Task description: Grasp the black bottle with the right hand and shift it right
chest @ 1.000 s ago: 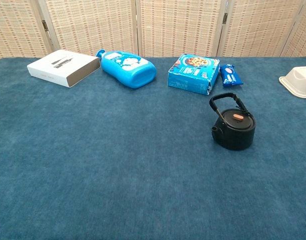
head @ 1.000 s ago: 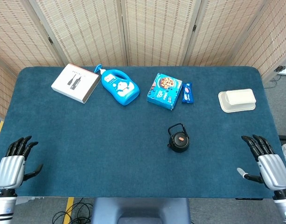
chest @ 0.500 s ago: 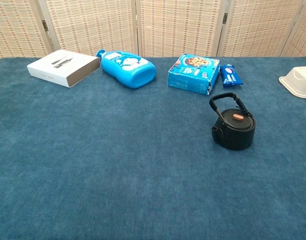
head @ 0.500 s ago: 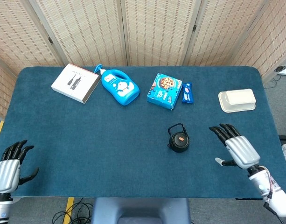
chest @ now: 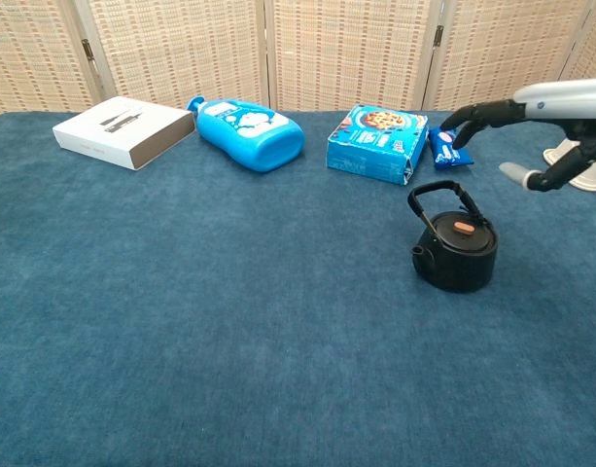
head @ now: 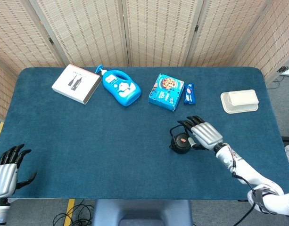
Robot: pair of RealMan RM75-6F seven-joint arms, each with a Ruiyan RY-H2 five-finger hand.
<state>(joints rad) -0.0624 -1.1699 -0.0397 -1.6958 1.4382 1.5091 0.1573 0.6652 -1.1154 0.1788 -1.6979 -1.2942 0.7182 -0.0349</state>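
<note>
Head view: right robot hand (head: 204,134) has swung in from the table's right front edge over the last second and now hangs just right of the black bottle (head: 181,141), fingers reaching over its top.
Chest view: same hand (chest: 550,126) sits above and to the right of the bottle (chest: 457,249), clear air between them; no contact yet.
Right robot hand state: fingers spread and slightly curled, thumb apart, holding nothing.
Left robot hand (head: 6,169): at the left front corner, fingers apart, empty; it has drifted a little lower at that corner.
Bottle: upright on the table (head: 87,141), right of centre and toward the front, loop handle raised; it has not moved across the pictures.
Neighbours: blue box (head: 166,91) and snack bar (head: 189,93) behind the bottle toward the back edge; white container (head: 239,101) near the right edge, well apart.
Meaning for task: the approach looks nearly done and the grasp has not begun; my guess is the hand must drop and close round the body or handle before any shift right.
Risk: a sideways brush of the fingers could likely nudge or tip the bottle before it is held.
</note>
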